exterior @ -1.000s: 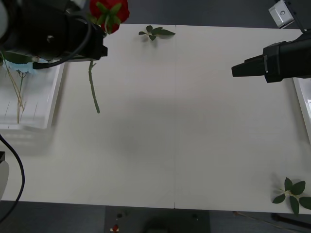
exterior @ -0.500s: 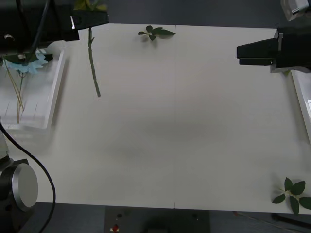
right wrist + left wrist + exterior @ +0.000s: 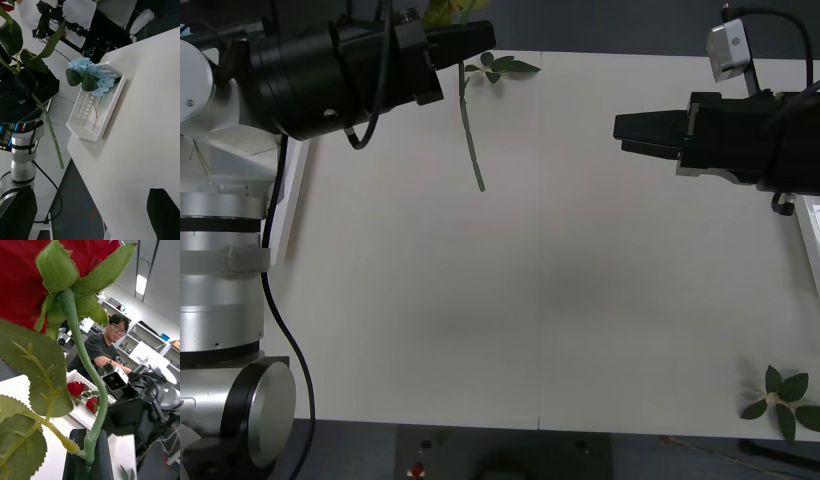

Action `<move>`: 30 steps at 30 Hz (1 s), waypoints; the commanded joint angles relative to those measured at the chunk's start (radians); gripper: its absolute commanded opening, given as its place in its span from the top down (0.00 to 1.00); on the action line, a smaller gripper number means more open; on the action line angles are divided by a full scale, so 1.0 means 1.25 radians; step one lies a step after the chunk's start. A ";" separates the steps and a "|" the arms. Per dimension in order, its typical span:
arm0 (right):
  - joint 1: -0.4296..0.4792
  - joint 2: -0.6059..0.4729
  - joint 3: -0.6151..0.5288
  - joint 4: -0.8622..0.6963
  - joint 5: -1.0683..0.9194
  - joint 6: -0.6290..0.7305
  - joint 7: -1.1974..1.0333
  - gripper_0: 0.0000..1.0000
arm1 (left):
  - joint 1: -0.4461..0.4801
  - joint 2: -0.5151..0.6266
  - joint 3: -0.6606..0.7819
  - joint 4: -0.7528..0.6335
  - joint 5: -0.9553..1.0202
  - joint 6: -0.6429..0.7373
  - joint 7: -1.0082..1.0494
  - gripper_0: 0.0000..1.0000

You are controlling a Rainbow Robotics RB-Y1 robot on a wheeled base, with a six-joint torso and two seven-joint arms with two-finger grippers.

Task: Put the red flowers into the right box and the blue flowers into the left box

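Shifted toward table centre: left gripper (image 3: 480,38), clamped on rose (image 3: 80,363) stem, now at 12 o'clock, stem dangling above table (image 3: 580,300). Right gripper (image 3: 620,126) advanced inward at 2 o'clock, fingers apart. Blue flowers (image 3: 92,77) lie in left box (image 3: 110,105).

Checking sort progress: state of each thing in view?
left gripper: shut on the red rose stem, above the table's far edge
red rose: held, stem hanging
right gripper: open, holding nothing
left box: holds blue flowers
right box: holds two red roses
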 commanded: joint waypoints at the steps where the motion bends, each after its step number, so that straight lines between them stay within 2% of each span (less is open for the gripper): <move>1: -0.010 -0.025 0.084 -0.079 -0.002 -0.108 0.021 0.14 | 0.017 -0.007 -0.061 -0.013 0.010 -0.066 -0.056 1.00; 6: -0.019 -0.037 0.167 -0.117 -0.015 -0.214 0.022 0.14 | 0.020 -0.024 -0.128 -0.014 -0.012 -0.145 -0.069 1.00; 14: -0.063 -0.015 0.227 -0.117 -0.015 -0.222 0.022 0.14 | 0.020 -0.046 -0.222 -0.013 -0.016 -0.266 -0.080 1.00; 24: -0.103 0.001 0.297 -0.108 -0.014 -0.309 0.026 0.14 | 0.023 -0.047 -0.239 -0.013 -0.016 -0.272 -0.084 1.00; 25: -0.104 0.001 0.298 -0.106 -0.014 -0.309 0.028 0.19 | 0.023 -0.047 -0.239 -0.013 -0.016 -0.272 -0.084 1.00; 26: -0.104 0.001 0.300 -0.105 -0.012 -0.305 0.029 0.41 | 0.023 -0.047 -0.239 -0.013 -0.017 -0.272 -0.085 1.00; 28: -0.103 -0.001 0.300 -0.103 -0.009 -0.299 0.031 1.00 | 0.023 -0.047 -0.239 -0.013 -0.016 -0.272 -0.085 1.00; 30: -0.104 -0.001 0.298 -0.100 -0.009 -0.300 0.031 1.00 | 0.023 -0.047 -0.239 -0.013 -0.016 -0.272 -0.085 1.00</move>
